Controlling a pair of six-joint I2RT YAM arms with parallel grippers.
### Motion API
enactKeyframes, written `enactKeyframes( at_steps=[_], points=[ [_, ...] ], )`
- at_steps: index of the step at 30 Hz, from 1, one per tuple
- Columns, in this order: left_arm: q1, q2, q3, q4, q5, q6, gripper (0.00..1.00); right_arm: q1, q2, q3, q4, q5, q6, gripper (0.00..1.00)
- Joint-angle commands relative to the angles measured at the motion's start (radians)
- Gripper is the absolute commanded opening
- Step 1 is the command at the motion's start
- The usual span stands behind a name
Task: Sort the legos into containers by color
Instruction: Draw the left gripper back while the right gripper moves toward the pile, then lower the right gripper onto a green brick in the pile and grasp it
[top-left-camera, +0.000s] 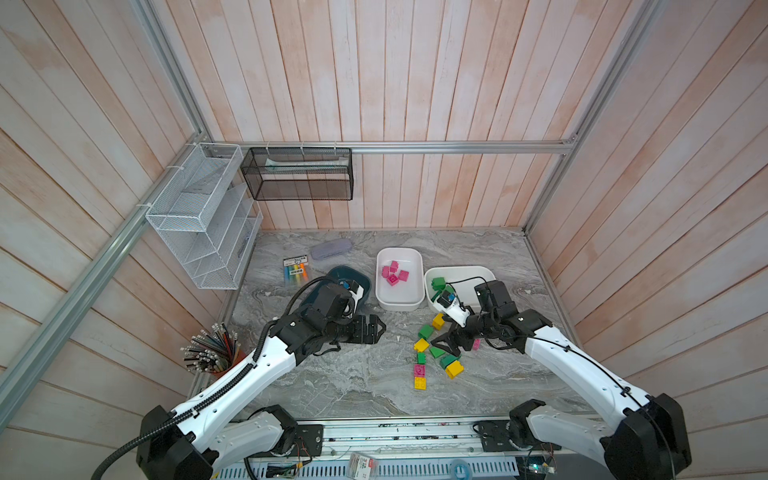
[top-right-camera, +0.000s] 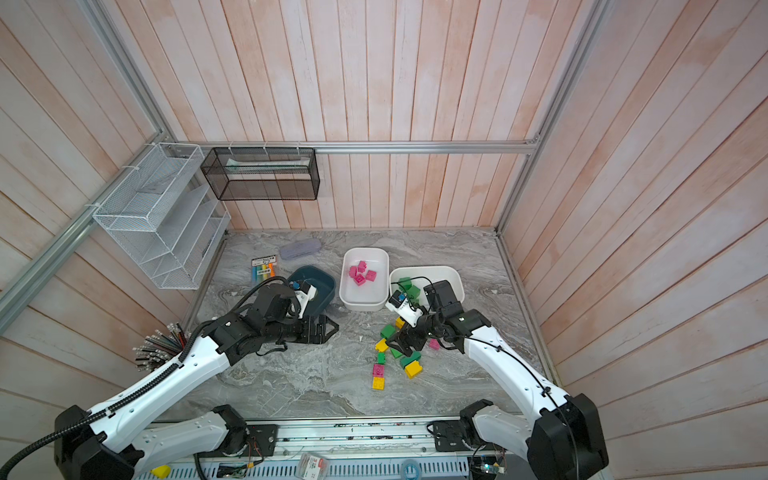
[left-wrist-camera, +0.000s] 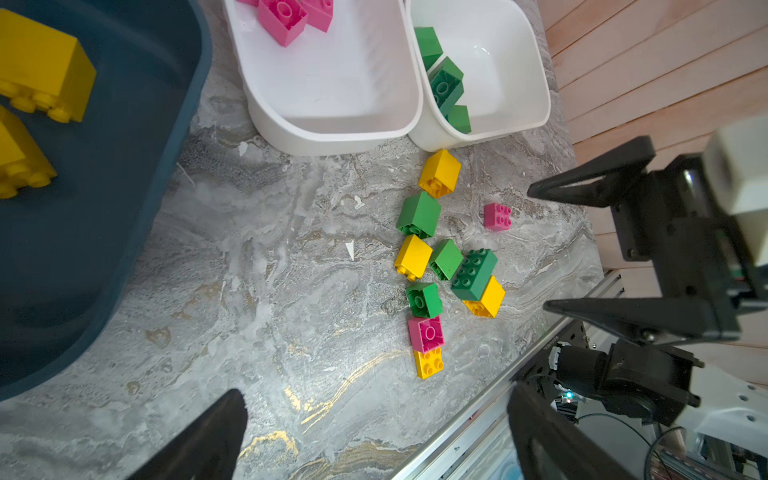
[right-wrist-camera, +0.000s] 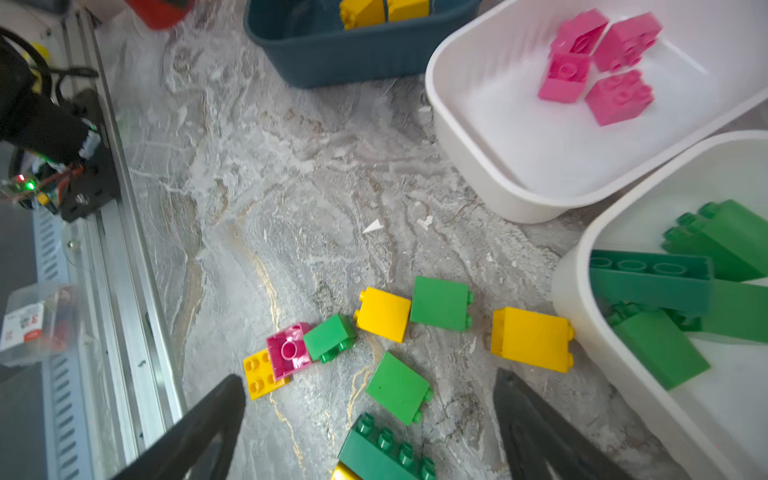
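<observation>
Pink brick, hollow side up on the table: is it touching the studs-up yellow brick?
Touching. Right wrist view shows the pink brick overlapping the yellow brick.

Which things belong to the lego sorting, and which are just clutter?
Job: loose legos; teal tub of yellow legos; white tub of pink legos; white tub of green legos.
Lying about: marker pack; greyish case; pencil cup; white wire basket; black wire basket.

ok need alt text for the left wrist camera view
Loose yellow, green and pink studded plastic bricks lie clustered on a grey marbled tabletop, beside a white plastic tub holding pink bricks and a second white tub holding green bricks. A dark teal-blue plastic tub holds yellow bricks; the open right gripper hovers by the cluster.
</observation>
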Motion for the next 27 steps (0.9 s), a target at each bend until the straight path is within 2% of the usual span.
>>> enactKeyframes(
  at_steps=[1, 7, 18, 24, 27],
  points=[
    [0.037, -0.042, -0.021, -0.003, 0.041, 0.03, 1.0, 0.018, 0.023, -0.016, 0.046, 0.124, -0.163, 0.92],
    [0.069, -0.075, -0.061, -0.008, 0.046, 0.051, 1.0, 0.032, 0.157, 0.029, 0.036, 0.282, -0.36, 0.88],
    [0.103, -0.123, -0.135, 0.01, 0.043, 0.061, 1.0, 0.124, 0.349, 0.076, 0.192, 0.418, -0.456, 0.84],
    [0.107, -0.146, -0.158, 0.001, 0.042, 0.064, 1.0, 0.148, 0.426, 0.112, 0.196, 0.416, -0.491, 0.83],
    [0.108, -0.163, -0.171, -0.005, 0.034, 0.061, 1.0, 0.15, 0.45, 0.122, 0.206, 0.421, -0.502, 0.79]
  ],
)
